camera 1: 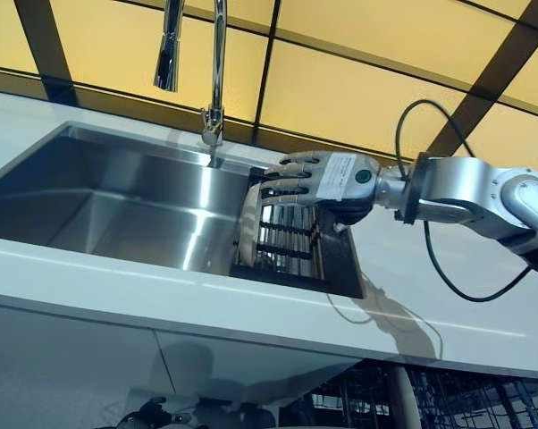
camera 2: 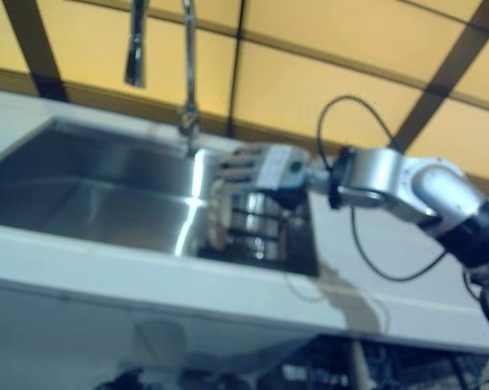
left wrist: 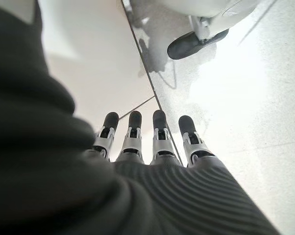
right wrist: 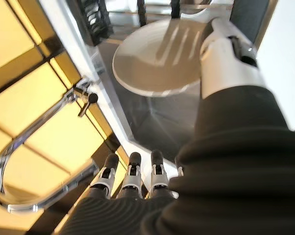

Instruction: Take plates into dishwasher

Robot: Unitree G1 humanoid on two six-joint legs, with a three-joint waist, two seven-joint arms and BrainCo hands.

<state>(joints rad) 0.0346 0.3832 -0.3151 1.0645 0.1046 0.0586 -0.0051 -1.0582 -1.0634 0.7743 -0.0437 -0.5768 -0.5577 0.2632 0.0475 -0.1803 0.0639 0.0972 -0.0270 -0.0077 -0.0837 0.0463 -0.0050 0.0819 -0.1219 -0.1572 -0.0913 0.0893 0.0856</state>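
Observation:
A white plate (camera 1: 247, 231) stands on edge in a black dish rack (camera 1: 296, 255) at the right end of the steel sink (camera 1: 117, 206). My right hand (camera 1: 327, 183) reaches in from the right and hovers over the rack, its straight fingers (camera 1: 287, 179) stretched across the top of the plate. In the right wrist view the plate (right wrist: 152, 68) shows as a round white disc past the thumb (right wrist: 226, 54), which lies at its rim; the fingers (right wrist: 133, 176) stay straight and hold nothing. My left hand (left wrist: 152, 147) hangs low towards the floor, fingers straight.
A tall curved tap (camera 1: 217, 63) stands behind the sink, just left of my right hand. A white worktop (camera 1: 251, 295) runs along the front. Below it at the right, the wire rack of the dishwasher (camera 1: 457, 398) shows.

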